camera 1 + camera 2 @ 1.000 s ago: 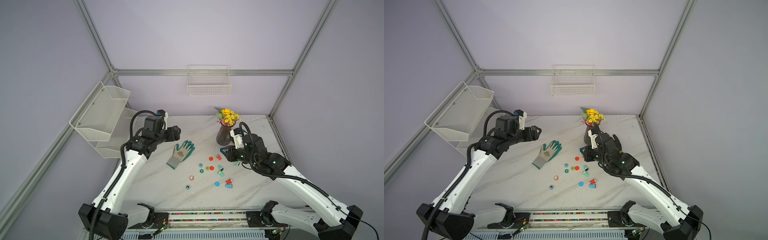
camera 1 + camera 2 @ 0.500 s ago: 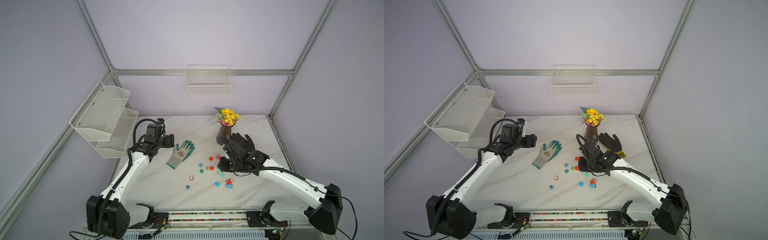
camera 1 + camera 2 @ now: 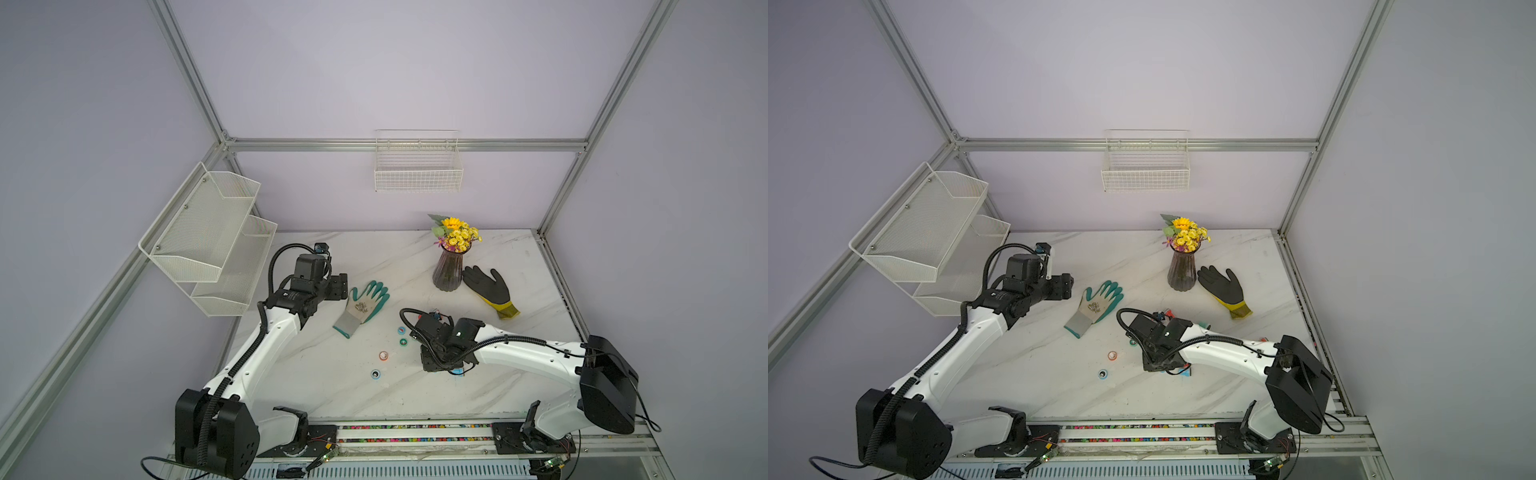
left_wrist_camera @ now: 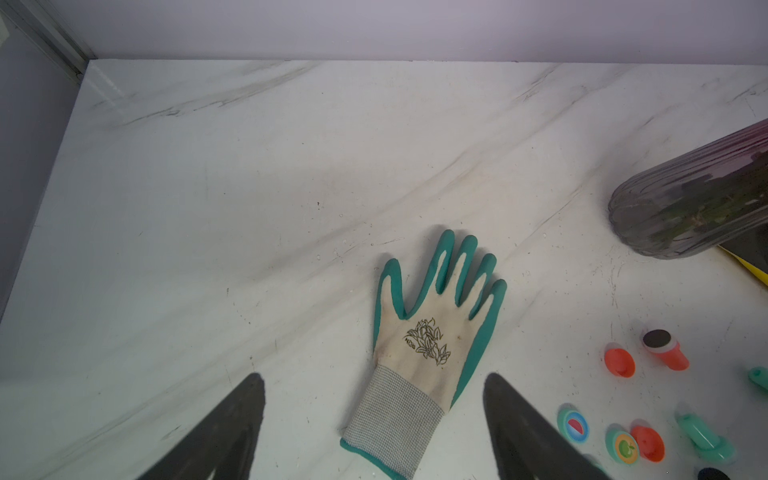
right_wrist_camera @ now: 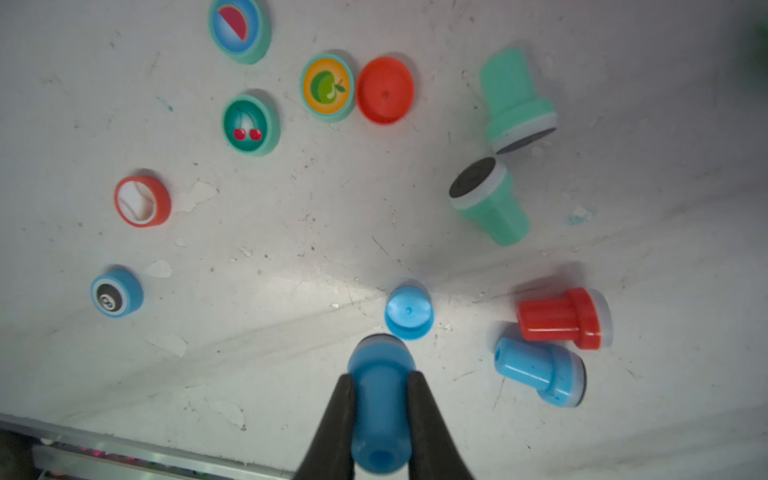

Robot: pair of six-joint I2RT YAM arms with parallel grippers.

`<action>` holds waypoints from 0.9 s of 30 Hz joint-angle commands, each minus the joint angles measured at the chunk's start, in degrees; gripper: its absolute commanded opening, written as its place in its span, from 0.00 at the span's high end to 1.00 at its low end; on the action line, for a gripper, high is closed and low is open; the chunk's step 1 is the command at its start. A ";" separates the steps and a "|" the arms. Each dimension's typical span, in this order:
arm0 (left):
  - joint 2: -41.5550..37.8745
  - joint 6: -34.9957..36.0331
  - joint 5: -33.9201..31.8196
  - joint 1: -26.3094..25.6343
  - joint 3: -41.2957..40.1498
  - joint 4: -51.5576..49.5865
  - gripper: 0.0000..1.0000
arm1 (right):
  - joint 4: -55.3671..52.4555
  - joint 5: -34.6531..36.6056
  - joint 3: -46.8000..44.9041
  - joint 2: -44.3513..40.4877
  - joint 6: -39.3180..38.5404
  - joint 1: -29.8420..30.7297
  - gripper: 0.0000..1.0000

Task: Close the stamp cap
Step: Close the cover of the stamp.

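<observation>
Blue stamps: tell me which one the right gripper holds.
The blue stamp clamped in the right gripper; the other blue stamp lies free beside the red stamp.

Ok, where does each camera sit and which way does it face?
Top views: high over the front edge, looking down and back across the white marble table; left arm and right arm show.
Left wrist: looks along the table at the teal-and-cream work glove; open jaws' tips show.
Right wrist: looks down at the blue plastic stamp in its shut jaws, blue round cap just beyond.
Shared: both top views and the left wrist view show the glove.
</observation>
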 commanded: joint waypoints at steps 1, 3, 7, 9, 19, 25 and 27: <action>-1.71 0.12 -0.04 0.36 1.22 2.39 0.18 | 1.73 2.01 -1.02 1.28 2.03 0.11 1.00; -1.54 0.26 0.14 0.39 1.28 2.30 0.18 | 2.53 1.94 -1.59 1.33 2.02 0.15 1.00; -1.44 0.34 0.40 0.39 1.50 2.11 0.18 | 3.30 1.60 -2.30 2.24 2.04 0.17 1.00; -1.44 0.43 0.58 0.45 1.48 2.07 0.18 | 3.58 1.33 -2.52 2.58 2.04 0.15 1.00; -1.04 0.70 1.02 0.41 1.66 1.68 0.18 | 4.12 0.54 -2.96 3.51 2.03 0.17 1.00; -1.26 0.70 0.96 0.41 1.57 1.74 0.18 | 2.92 0.96 -2.65 3.62 2.08 0.12 1.00; -1.09 0.70 1.02 0.34 1.57 1.55 0.18 | 2.51 1.32 -2.61 3.79 2.01 0.13 1.00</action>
